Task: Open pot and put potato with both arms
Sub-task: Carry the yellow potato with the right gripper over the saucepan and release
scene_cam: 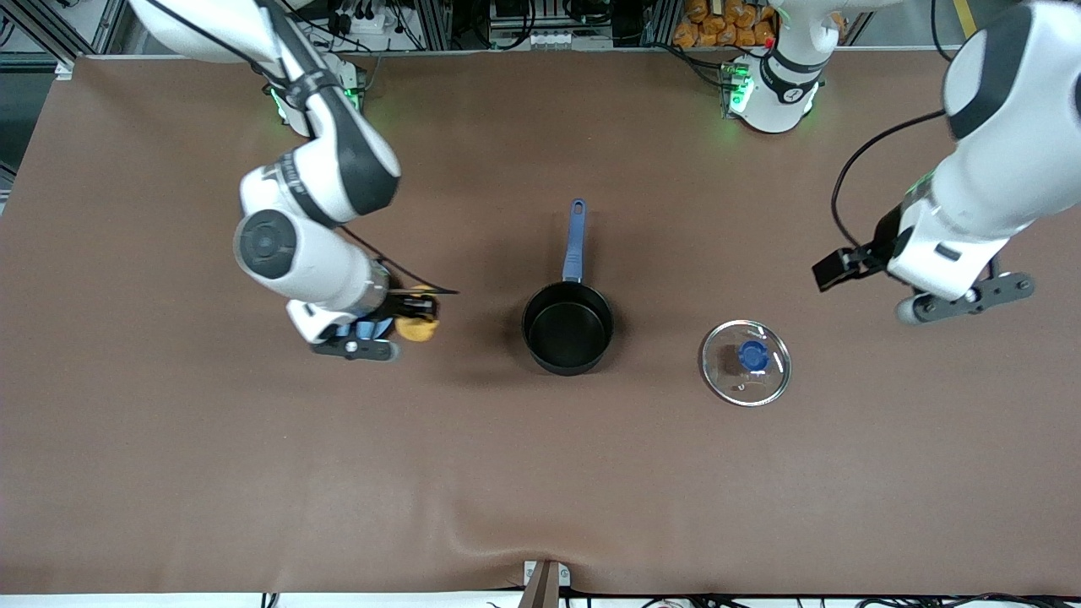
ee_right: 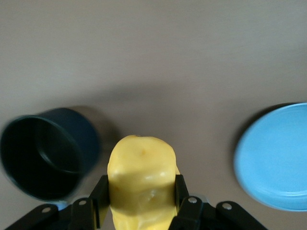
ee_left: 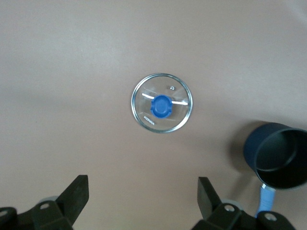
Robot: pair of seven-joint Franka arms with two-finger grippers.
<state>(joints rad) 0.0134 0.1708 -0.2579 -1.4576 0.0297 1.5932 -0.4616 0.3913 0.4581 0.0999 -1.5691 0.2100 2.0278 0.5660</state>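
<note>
1. Jaws of the right gripper (scene_cam: 414,317) are clamped on the potato (scene_cam: 417,326), one on each flank, holding it in the air above the brown counter (scene_cam: 540,473) at about 9 o'clock from the pot (scene_cam: 567,328).
2. Jaws of the left gripper (ee_left: 144,199) are spread wide with nothing between them, hanging over the counter at about 2 o'clock from the glass lid (scene_cam: 745,362).
3. Uncovered, the pot stands at the counter's middle, its blue handle (scene_cam: 575,241) pointing to 12 o'clock.
4. Lid lies flat at the pot's 3 o'clock, well apart from it, blue knob (scene_cam: 752,355) up.
5. A light-blue plate (ee_right: 276,158) shows in the right wrist view.
</note>
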